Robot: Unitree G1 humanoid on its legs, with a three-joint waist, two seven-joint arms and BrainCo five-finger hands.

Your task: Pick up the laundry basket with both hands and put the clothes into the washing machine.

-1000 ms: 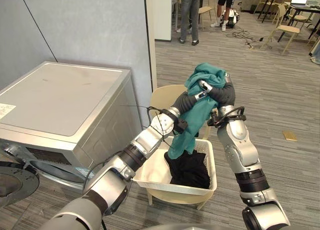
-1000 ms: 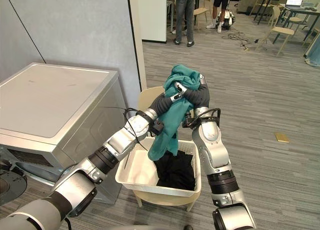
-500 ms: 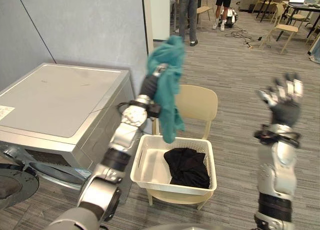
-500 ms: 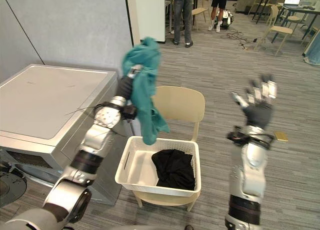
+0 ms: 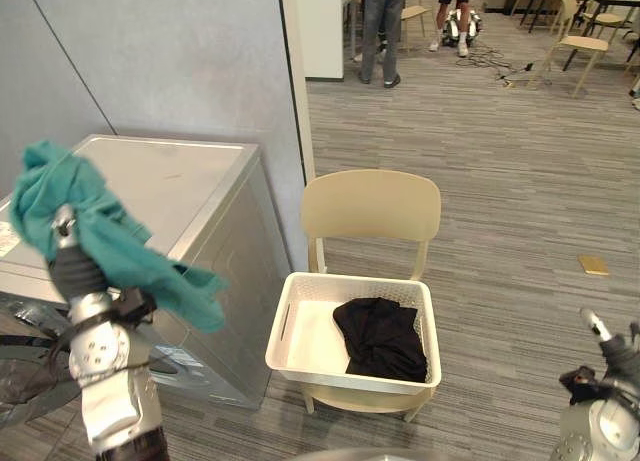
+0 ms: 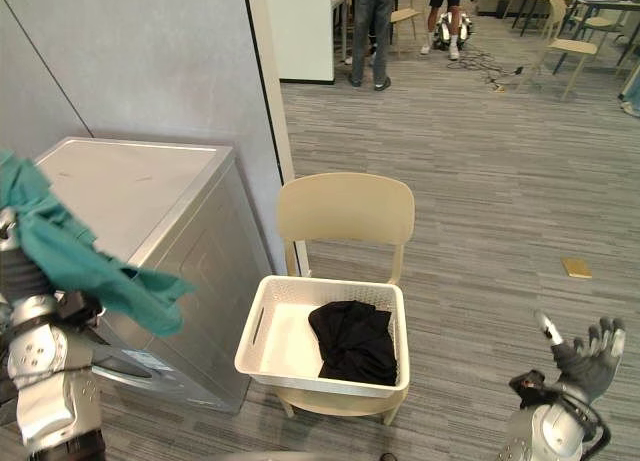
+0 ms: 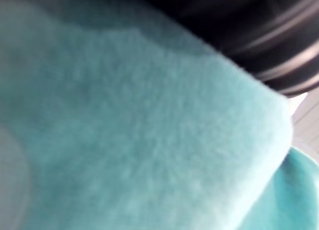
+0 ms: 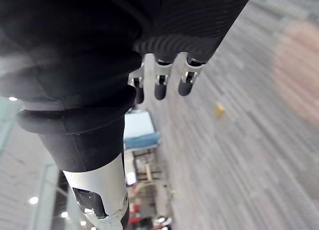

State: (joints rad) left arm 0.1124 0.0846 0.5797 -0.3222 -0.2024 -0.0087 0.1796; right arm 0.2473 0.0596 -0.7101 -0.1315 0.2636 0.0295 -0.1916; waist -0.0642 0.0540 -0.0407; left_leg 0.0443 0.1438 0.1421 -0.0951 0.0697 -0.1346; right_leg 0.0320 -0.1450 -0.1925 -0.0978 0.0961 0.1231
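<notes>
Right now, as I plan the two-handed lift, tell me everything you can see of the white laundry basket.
The laundry basket looks like white plastic, rectangular, with perforated walls and a slot handle in its left end. It sits upright on the seat of a beige chair. A crumpled black garment lies in its right half; the left half is bare.

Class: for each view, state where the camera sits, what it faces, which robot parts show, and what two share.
Left eye view: head, facing down at washing machine, basket and chair; left hand raised under teal garment.
Right eye view: beside it, same scene; right hand open.
Left wrist view: against the teal garment; dark cover.
Right wrist view: along its fingers, toward floor.
Both eyes share the basket.
</notes>
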